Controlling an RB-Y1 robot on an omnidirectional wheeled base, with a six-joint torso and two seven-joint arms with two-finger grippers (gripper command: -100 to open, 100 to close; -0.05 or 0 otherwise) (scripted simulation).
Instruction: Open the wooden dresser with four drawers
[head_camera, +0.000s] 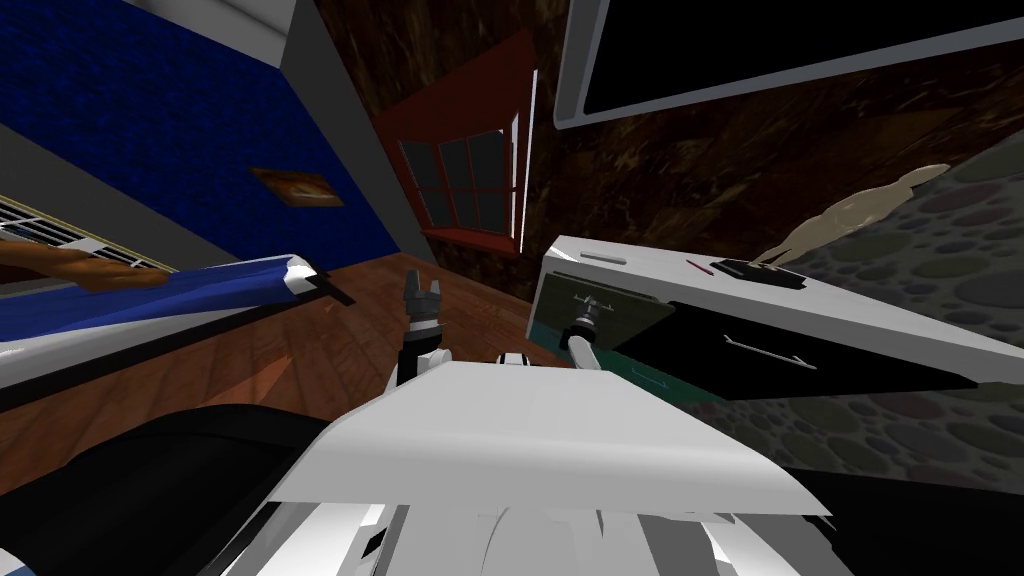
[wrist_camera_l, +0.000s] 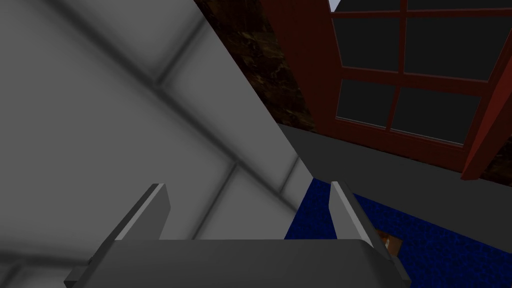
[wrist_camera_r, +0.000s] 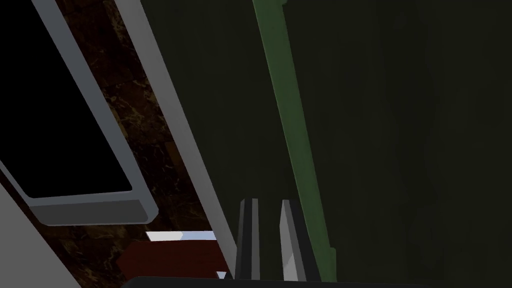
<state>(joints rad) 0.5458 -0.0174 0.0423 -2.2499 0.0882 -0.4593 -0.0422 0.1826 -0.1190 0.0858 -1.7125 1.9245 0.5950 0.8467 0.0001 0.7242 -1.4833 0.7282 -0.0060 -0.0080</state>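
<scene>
- The dresser (head_camera: 880, 330), white on top and dark in front, stands close in at the robot's 1 o'clock.
- The right gripper (head_camera: 583, 322) is at the handle (head_camera: 590, 300) of the upper drawer (head_camera: 625, 318), the olive one at the dresser's 9 o'clock end.
- In the wrist view its fingers (wrist_camera_r: 287, 240) stand narrow, almost together, against the dark green drawer. Whether the handle lies between them cannot be told.
- The step in hand looks like drawing that drawer out. The grip is best confirmed first.
- The pull should then run straight back toward 6 o'clock, square to the drawer, slow and level, so the thin blades do not slide off the bar.
- A skewed pull would likely jam the drawer in its runners.
- The left gripper (head_camera: 422, 290), fingers wide and holding nothing, hangs at 11 o'clock over the floor (head_camera: 250, 360). It is well apart from the dresser, toward the window (head_camera: 470, 185).
</scene>
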